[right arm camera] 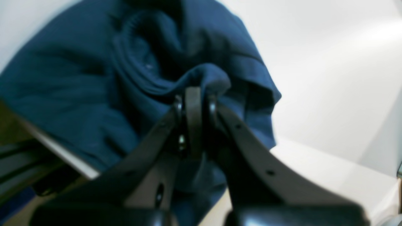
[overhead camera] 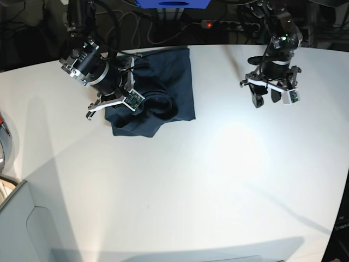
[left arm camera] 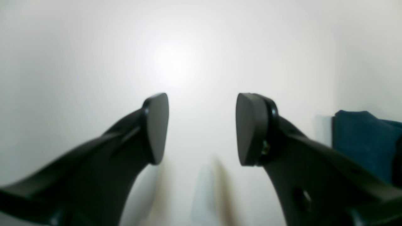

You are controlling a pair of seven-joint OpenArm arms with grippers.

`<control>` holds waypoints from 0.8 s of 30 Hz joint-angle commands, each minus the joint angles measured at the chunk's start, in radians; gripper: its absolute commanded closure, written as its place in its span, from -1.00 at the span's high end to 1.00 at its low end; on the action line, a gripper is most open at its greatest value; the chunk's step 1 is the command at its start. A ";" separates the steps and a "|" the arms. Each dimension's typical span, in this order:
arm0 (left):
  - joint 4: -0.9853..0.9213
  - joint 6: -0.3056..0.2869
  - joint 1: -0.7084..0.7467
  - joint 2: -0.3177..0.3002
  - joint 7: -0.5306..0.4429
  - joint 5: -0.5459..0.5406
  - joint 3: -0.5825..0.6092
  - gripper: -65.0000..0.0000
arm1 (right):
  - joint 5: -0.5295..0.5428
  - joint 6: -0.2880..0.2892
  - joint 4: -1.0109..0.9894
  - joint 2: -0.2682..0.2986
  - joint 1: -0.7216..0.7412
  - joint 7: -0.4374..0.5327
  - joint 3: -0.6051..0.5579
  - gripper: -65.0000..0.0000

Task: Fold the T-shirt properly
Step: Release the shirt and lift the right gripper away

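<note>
The dark navy T-shirt (overhead camera: 163, 82) lies bunched at the back left of the white table (overhead camera: 218, 174). In the base view my right gripper (overhead camera: 135, 101) is on the left, at the shirt's front left part. The right wrist view shows it (right arm camera: 194, 97) shut on a raised fold of the T-shirt (right arm camera: 72, 81), with the ribbed collar (right arm camera: 132, 44) just beyond. My left gripper (overhead camera: 267, 99) hovers over bare table at the back right, open and empty. The left wrist view shows its jaws (left arm camera: 202, 128) wide apart, with a bit of the shirt (left arm camera: 361, 138) at the right edge.
A power strip (overhead camera: 218, 24) with a red light and cables lie behind the table's back edge. A blue object (overhead camera: 172, 3) stands at the back centre. A grey bin (overhead camera: 32, 224) sits at the front left corner.
</note>
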 commanded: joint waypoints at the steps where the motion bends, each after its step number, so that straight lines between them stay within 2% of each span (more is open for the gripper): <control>1: 0.015 -0.005 -0.002 -0.002 -0.021 -0.006 -0.001 0.02 | 0.009 0.011 0.023 0.000 -0.011 0.017 0.000 -0.99; 4: 0.015 -0.005 -0.004 -0.002 -0.021 -0.006 0.000 0.02 | 0.009 0.011 0.019 -0.003 -0.052 0.017 -0.008 -0.99; 9: 0.015 -0.005 -0.021 -0.007 -0.021 -0.006 0.000 0.02 | 0.009 0.011 0.021 0.011 -0.097 0.018 -0.120 -0.99; 19: 0.015 -0.005 -0.027 -0.008 -0.021 -0.006 0.000 0.02 | 0.009 0.011 0.021 0.152 -0.051 0.018 -0.419 -0.99; 24: 0.015 -0.005 -0.027 -0.008 -0.021 -0.006 0.000 0.02 | 0.007 0.011 0.018 0.153 -0.020 0.015 -0.433 -0.98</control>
